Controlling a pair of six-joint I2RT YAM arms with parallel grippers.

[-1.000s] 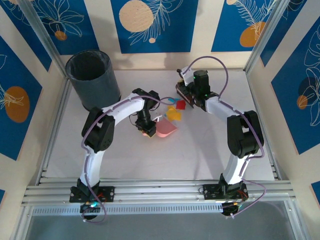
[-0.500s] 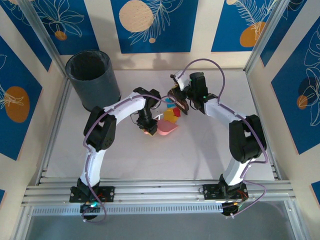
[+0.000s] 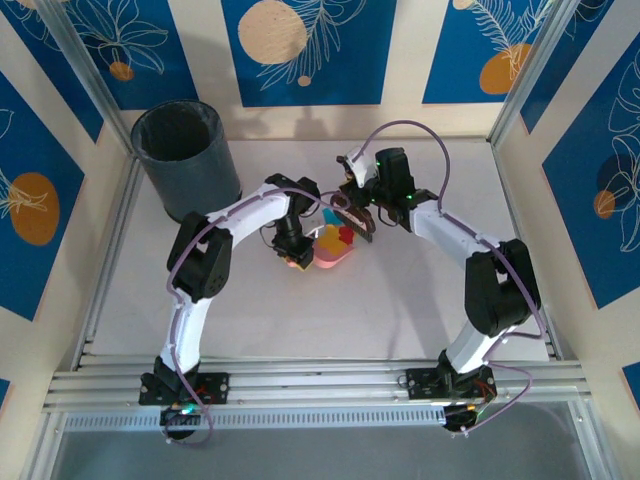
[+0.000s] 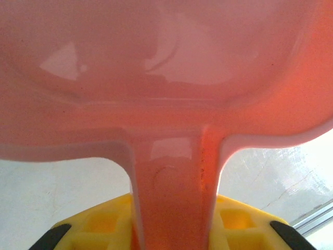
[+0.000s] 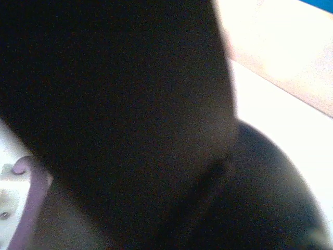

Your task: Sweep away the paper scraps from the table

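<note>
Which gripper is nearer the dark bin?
Left. The left gripper, holding the pink dustpan, is right of the bin; the right gripper, with its brush, sits farther right, beyond the dustpan.

The dustpan sits on the desk near its middle, with the paper scraps at or just beyond its far rim. The left end effector is at its left, closed on its handle. The right end effector, behind and to the right, grips a brush at the dustpan's far right rim. A bin stands far left.
</note>
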